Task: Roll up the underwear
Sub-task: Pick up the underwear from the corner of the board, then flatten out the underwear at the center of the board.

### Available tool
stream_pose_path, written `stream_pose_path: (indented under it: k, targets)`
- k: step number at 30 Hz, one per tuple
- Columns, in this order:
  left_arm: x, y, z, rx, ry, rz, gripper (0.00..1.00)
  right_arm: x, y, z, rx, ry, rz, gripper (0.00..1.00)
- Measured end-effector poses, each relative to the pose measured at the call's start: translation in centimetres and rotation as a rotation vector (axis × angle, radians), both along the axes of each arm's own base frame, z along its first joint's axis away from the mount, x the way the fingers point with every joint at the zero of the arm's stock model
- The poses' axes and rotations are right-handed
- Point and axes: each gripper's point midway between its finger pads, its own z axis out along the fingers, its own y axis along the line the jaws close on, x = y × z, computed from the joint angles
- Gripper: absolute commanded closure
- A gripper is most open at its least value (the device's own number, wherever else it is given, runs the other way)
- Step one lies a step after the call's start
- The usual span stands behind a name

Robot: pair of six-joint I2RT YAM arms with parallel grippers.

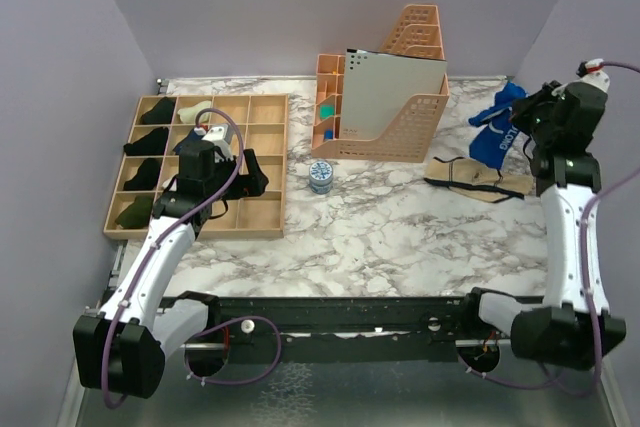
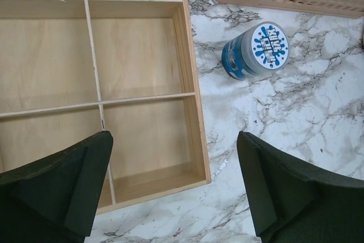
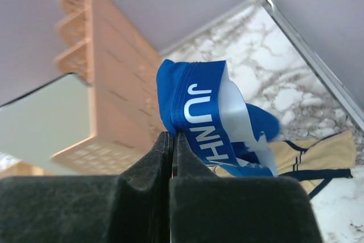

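Fingers (image 3: 145, 197) on our right pinch blue fabric underwear with white lettering (image 1: 495, 137) at upper right, while our left fingers (image 2: 57, 192) stand spread.

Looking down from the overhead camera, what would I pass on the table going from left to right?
In order: wooden compartment tray → small blue tub → peach file rack → beige underwear, lying flat. The blue underwear, pinched in the right gripper, overlaps the beige pair sideways, so I leave it out.
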Motion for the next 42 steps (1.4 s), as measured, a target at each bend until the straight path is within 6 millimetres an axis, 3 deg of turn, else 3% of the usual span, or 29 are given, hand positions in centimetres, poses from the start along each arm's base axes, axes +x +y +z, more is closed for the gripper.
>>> stream_pose_path:
  k: [3, 6, 9, 12, 13, 17, 22, 24, 28, 30, 34, 38, 42]
  targets:
    - [0.0, 0.0, 0.2, -0.001, -0.006, 0.0, 0.01, -3.1, 1.4, 3.9, -0.026, -0.093, 0.049, 1.0]
    - [0.0, 0.0, 0.2, -0.001, -0.007, 0.0, 0.01, -5.3, 3.2, 4.6, -0.034, -0.1, 0.135, 0.99]
    - [0.0, 0.0, 0.2, -0.001, -0.008, 0.0, 0.01, -6.6, 5.8, 3.7, -0.001, -0.061, 0.273, 0.99]
    - [0.0, 0.0, 0.2, -0.001, -0.008, 0.0, 0.01, -8.5, 10.1, 1.1, 0.101, 0.007, 0.508, 0.99]
    - [0.0, 0.0, 0.3, -0.002, -0.009, 0.0, 0.01, -8.7, 10.5, 0.7, 0.113, 0.016, 0.53, 0.99]
    - [-0.1, 0.0, 0.6, -0.005, -0.02, -0.002, 0.01, -12.1, 14.6, -1.9, 0.235, 0.102, 0.75, 0.99]
    - [-0.3, -1.9, 1.8, -0.077, -0.072, -0.091, 0.06, -16.5, 18.4, -1.2, 0.289, 0.087, 0.96, 0.98]
    - [-0.8, -3.5, 2.1, -0.121, -0.081, -0.163, 0.05, -17.3, 18.7, -1.5, 0.299, 0.093, 0.979, 0.98]
    - [-3.6, -10.3, 2.4, -0.183, -0.06, -0.406, 0.02, -17.2, 18.2, -3.4, 0.3, 0.141, 0.938, 0.97]
    - [-5.3, -14.3, 1.9, -0.197, -0.022, -0.527, 0.02, -16.8, 17.8, -4.9, 0.31, 0.178, 0.899, 0.97]
    - [-6.8, -19.9, -0.1, -0.192, 0.035, -0.647, 0.01, -16.6, 17.3, -7.6, 0.348, 0.239, 0.827, 0.97]
    - [-4.5, -23.1, -4.1, -0.139, 0.104, -0.61, 0.01, -16.5, 17.3, -8.3, 0.371, 0.242, 0.805, 0.97]
    - [-1.4, -24.1, -7.8, -0.061, 0.149, -0.516, 0.01, -16.4, 17.3, -8.2, 0.373, 0.238, 0.804, 0.96]
